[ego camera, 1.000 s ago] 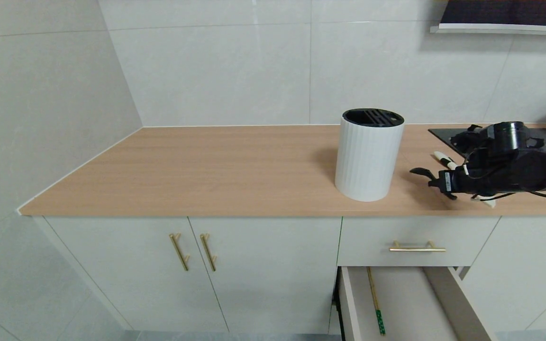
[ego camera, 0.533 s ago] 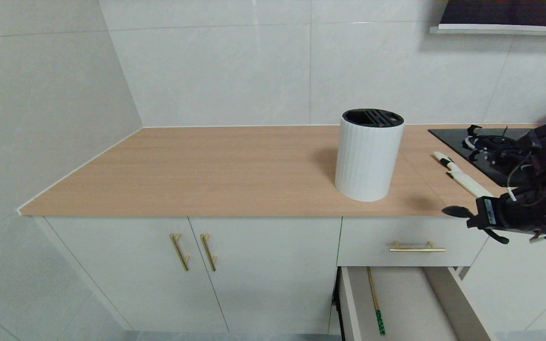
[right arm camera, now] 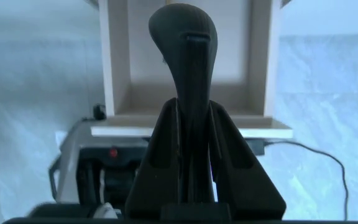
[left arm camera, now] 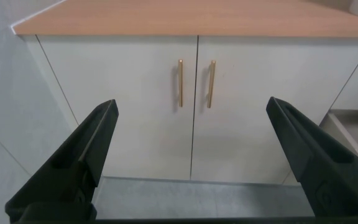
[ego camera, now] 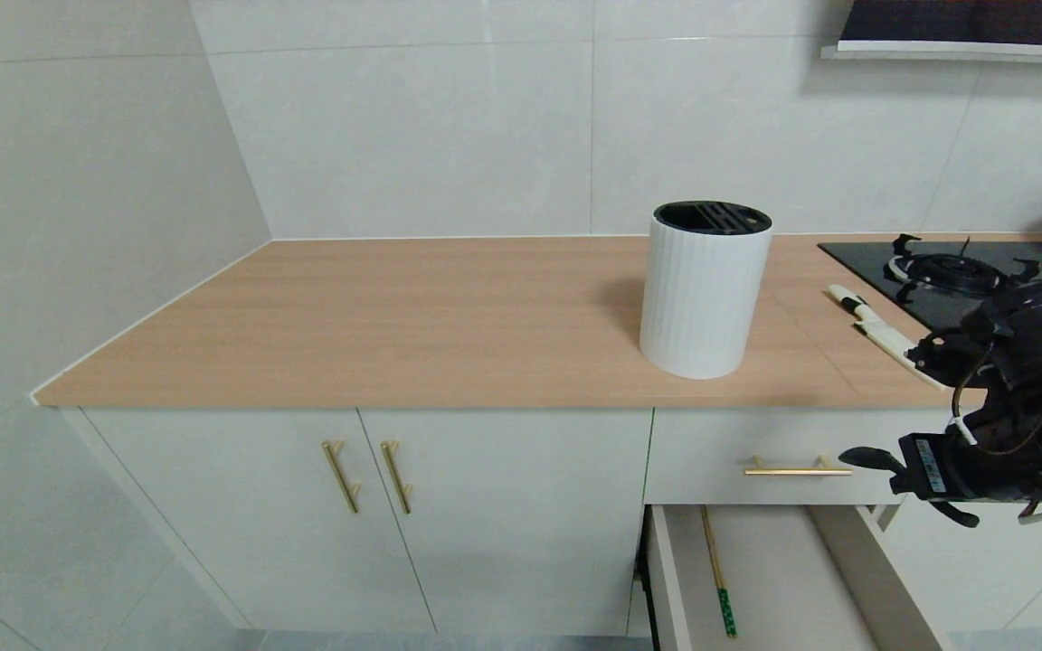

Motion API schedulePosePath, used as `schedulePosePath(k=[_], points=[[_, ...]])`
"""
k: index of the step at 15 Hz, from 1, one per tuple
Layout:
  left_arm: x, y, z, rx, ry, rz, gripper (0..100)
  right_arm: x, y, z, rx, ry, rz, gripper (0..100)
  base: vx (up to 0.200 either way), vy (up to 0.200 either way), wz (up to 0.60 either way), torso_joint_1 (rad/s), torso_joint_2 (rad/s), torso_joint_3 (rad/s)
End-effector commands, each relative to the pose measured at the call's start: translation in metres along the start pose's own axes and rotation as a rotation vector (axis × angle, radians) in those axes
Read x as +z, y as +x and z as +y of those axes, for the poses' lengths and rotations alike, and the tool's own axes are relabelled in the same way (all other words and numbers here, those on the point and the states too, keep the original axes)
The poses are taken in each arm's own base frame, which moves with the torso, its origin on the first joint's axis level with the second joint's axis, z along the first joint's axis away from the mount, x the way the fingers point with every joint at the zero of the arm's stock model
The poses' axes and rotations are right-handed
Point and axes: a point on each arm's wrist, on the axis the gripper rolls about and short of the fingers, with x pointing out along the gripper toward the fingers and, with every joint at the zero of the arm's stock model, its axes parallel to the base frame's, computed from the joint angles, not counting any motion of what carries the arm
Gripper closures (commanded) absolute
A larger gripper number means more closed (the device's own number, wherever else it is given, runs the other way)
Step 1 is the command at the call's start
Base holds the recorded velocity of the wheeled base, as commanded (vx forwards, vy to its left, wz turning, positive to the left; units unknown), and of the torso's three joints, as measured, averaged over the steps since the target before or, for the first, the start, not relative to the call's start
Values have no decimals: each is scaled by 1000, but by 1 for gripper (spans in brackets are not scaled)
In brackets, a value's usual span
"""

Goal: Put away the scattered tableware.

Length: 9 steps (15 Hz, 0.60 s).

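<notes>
**While our right hand grips a dark utensil, the open drawer waits below it**

As we read it, our right hand [ego camera: 903,466] is closed on what looks like a black utensil [ego camera: 865,457] with a rounded end. It hangs just off the front edge of the bench [ego camera: 440,316]. The open drawer [ego camera: 774,579] lies below the hand and toward our left, so we judge the coming move to be down and leftward. The utensil's long axis seems to run along the drawer's depth, as the chopsticks [ego camera: 715,570] inside do, so we may not need a wrist turn. Our left hand [left arm camera: 191,106] hangs wide open and empty before the cupboard doors [left arm camera: 135,112], so the right arm is nearer. A white knife [ego camera: 883,336] lies on the bench.
</notes>
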Motion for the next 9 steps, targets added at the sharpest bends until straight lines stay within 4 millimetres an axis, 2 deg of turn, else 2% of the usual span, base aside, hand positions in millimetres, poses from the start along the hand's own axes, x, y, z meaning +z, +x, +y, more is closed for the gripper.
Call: schedulePosePath(k=[1, 9], points=[[0, 0, 0, 0, 0, 0, 0, -1, 13, 2, -5, -9, 44, 100, 0, 0, 0, -154, 408, 246], [0, 0, 0, 0, -2, 0, 0, -3, 42, 3, -56, -17, 126, 100, 0, 0, 0, -164, 472, 303]])
